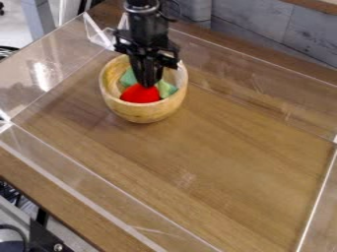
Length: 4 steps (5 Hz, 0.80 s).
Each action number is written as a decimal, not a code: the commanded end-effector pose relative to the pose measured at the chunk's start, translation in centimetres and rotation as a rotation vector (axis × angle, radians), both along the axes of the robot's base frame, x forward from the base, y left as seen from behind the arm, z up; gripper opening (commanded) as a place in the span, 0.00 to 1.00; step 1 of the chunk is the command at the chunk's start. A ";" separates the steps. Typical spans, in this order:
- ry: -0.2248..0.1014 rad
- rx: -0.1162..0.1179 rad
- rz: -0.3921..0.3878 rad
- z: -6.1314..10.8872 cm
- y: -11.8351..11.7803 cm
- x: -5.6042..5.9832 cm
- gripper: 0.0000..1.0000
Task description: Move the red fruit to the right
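Red fruit sits in wooden bowl beside green block; round, no clear axis; fingers together above it.

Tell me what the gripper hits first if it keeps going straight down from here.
Most likely the red fruit in the wooden bowl: the gripper points down right over it, jaws shut. Whether they already touch is unclear.

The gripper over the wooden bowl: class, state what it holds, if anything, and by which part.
The gripper is shut inside the wooden bowl, jaws down at the top of the red fruit. Whether they actually grip it, and by which part, cannot be told.
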<state>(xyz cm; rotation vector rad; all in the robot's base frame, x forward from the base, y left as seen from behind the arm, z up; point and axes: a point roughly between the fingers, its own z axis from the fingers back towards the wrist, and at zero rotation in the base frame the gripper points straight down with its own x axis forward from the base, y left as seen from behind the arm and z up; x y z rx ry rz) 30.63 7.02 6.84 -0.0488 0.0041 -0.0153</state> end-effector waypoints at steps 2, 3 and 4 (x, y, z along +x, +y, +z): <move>-0.101 0.001 -0.021 4.4 0.2 -0.9 0.00; -0.144 0.003 -0.020 6.8 -0.8 -0.5 0.00; -0.161 -0.001 -0.029 7.6 -2.1 -0.3 0.00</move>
